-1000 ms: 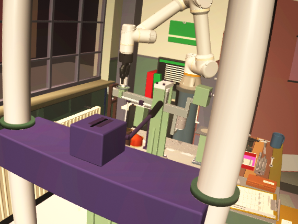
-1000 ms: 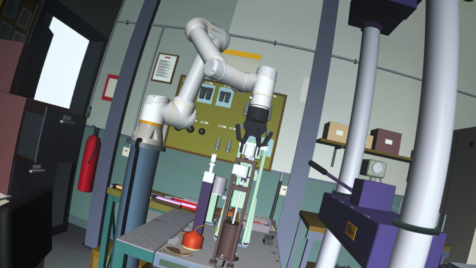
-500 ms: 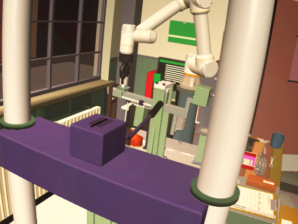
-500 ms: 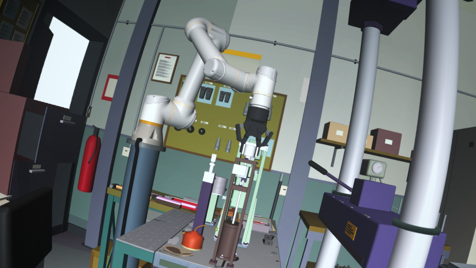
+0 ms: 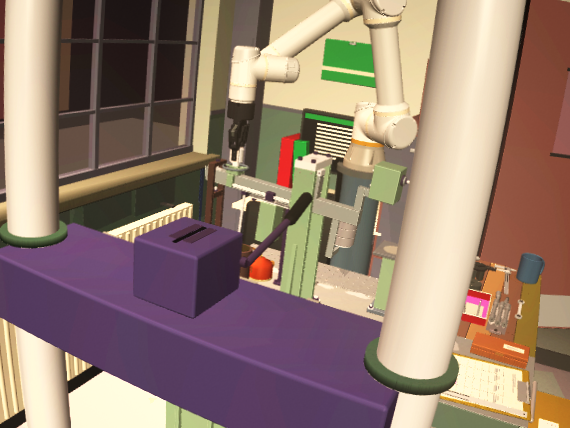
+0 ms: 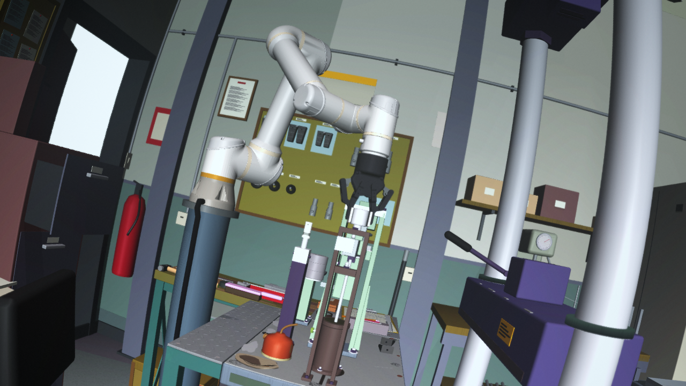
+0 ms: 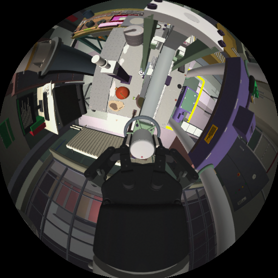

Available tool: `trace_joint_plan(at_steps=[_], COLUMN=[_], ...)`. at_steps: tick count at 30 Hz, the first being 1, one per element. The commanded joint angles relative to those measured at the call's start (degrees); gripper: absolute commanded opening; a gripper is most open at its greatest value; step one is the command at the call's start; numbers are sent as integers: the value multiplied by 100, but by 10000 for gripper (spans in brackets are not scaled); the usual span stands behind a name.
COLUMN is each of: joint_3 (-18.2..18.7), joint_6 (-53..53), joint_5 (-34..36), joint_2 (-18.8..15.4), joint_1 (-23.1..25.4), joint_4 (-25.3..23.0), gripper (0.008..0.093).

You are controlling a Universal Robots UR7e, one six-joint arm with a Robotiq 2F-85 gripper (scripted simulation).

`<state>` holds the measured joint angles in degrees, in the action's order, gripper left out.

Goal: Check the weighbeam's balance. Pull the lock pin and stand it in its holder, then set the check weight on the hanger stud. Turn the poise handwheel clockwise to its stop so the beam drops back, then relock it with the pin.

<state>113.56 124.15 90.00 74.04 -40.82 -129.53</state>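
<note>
The poise handwheel [image 7: 141, 127] sits at the window end of the grey weighbeam [image 7: 155, 83], a grey spoked ring with a pale grey hub [image 7: 141, 146] on top. My gripper [image 7: 141, 153] comes straight down on it, and its fingers are closed on the two sides of the hub [image 6: 360, 217]. From the side camera the gripper [image 5: 237, 150] stands over the beam's left end [image 5: 235, 167]. The lock pin [image 6: 307, 229] stands upright in the purple holder [image 6: 298, 283]. The check weight [image 7: 133, 34] hangs at the beam's far end.
Behind the beam frame is a pegboard wall [image 6: 307, 168] and the arm's blue pedestal [image 6: 196, 269]. An orange oil can [image 6: 277, 346] and a rag [image 6: 254, 360] lie on the bench. A purple testing machine with tall columns [image 5: 450, 200] fills the foreground.
</note>
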Motion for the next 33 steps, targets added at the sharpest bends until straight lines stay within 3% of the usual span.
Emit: trace_joint_plan(at_steps=[1,12,33], joint_3=[-2,-2,-33], joint_6=[3,3,3], joint_5=[0,0,0], joint_2=[2,2,49], joint_1=[0,0,0], joint_4=[-4,-4,74], gripper=[460,680,680])
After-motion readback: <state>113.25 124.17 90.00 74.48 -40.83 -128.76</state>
